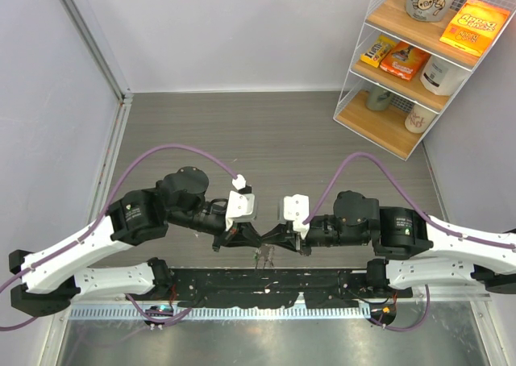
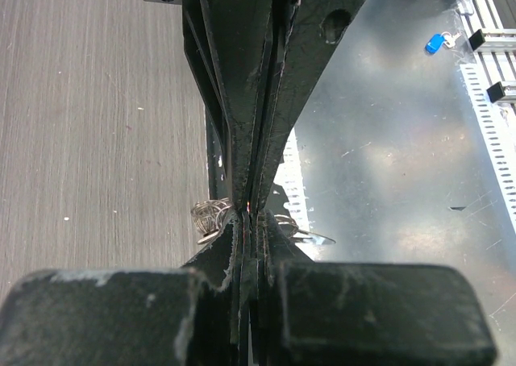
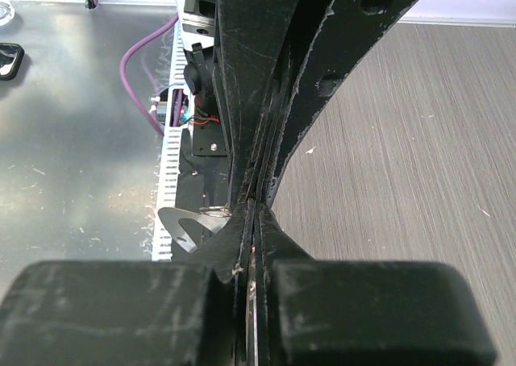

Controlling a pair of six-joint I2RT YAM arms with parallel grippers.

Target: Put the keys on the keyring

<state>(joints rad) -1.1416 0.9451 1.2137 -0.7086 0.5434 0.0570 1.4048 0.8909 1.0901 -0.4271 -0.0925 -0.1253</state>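
Note:
My left gripper (image 1: 255, 239) and right gripper (image 1: 274, 237) meet tip to tip above the table's near edge. Both are shut. In the left wrist view my left gripper (image 2: 250, 221) pinches at the silvery wire coils of the keyring (image 2: 207, 215), which stick out to the left. A flat silver piece (image 2: 313, 238) sticks out to the right. In the right wrist view my right gripper (image 3: 256, 211) holds a thin silver key (image 3: 258, 318) edge-on between its fingers. The flat silver piece (image 3: 179, 225) hangs off a small ring (image 3: 213, 211). Small metal parts (image 1: 264, 258) dangle below the tips. No green piece shows.
A white wire shelf (image 1: 419, 60) with boxes and mugs stands at the back right. A black rail (image 1: 266, 281) runs along the table's near edge. A small blue tag (image 2: 435, 43) lies on the metal sheet beyond it. A grey wall borders the left.

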